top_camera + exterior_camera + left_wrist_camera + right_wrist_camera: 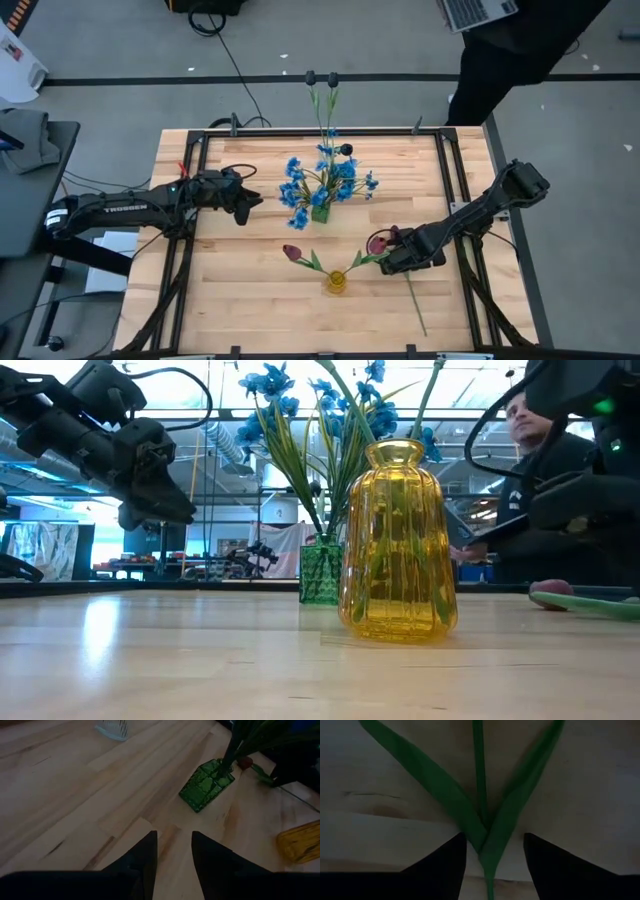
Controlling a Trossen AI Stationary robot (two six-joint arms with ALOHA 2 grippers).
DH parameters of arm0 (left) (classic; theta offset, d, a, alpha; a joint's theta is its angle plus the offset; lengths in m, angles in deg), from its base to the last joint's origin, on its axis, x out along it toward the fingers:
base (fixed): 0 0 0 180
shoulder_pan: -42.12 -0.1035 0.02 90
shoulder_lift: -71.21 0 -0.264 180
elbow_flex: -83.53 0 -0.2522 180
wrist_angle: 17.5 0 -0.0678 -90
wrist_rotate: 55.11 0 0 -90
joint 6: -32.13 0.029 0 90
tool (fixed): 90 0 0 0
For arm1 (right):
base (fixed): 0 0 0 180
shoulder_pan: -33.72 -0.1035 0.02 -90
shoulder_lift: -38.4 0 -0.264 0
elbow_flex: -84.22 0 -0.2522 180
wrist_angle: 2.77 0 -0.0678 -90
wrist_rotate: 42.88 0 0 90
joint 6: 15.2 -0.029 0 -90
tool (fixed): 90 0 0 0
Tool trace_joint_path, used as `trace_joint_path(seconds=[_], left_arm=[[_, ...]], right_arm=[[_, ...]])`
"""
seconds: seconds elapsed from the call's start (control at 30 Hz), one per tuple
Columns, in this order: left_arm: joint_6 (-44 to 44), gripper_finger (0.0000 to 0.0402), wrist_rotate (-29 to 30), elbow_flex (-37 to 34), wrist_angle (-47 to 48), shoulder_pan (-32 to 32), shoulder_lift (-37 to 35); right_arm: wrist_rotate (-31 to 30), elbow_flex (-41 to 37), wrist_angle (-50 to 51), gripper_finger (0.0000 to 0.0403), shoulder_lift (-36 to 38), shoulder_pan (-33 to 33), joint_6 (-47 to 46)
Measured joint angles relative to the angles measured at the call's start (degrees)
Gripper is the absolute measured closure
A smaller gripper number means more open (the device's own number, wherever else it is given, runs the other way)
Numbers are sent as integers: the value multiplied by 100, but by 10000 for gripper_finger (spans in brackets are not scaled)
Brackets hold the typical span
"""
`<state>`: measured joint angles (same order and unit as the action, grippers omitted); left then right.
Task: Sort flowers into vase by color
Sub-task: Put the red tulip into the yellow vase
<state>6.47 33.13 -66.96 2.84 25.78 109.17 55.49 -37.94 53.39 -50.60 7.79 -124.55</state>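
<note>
Light wood-plank table [240, 290] w/ black frame rails, grey floor around it; a person in dark clothes [545, 455] sits behind the far right side in the low view, laptop corner at the top edge of the high view. Green glass vase [320, 212] stands near table centre, holding a spray of blue flowers [322, 180] plus a couple of thin dark-headed stems [320, 85] reaching past the far edge. Yellow glass vase [336, 283] sits nearer the front edge, w/ two dark red tulips [293, 253] in it, one leaning to the left, one to the right. Third red tulip [377, 243] lies flat on the table just right of the yellow vase, bud near the gripper, stem [414, 303] trailing toward the front edge. Right gripper [392, 262] is low over that lying tulip; right wrist view shows its two fingers [445, 867] straddling the stem and leaves [482, 837], gap on both sides, so partly open and not clamped on the stem. Left gripper [248, 208] hangs above the table left of the green vase, well apart from it; fingers [145, 857] narrowly apart, nothing between them, bare wood below.
</note>
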Motion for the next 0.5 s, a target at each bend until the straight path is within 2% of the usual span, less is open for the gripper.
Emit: trace_joint_path(seconds=[0.17, 0.5], left_arm=[[1, 275, 2, 0, 22, 0, 0], [1, 275, 35, 0, 21, -4, 0]], right_arm=[[27, 0, 107, 220, -1, -13, 106], [29, 0, 113, 319, 1, -13, 332]])
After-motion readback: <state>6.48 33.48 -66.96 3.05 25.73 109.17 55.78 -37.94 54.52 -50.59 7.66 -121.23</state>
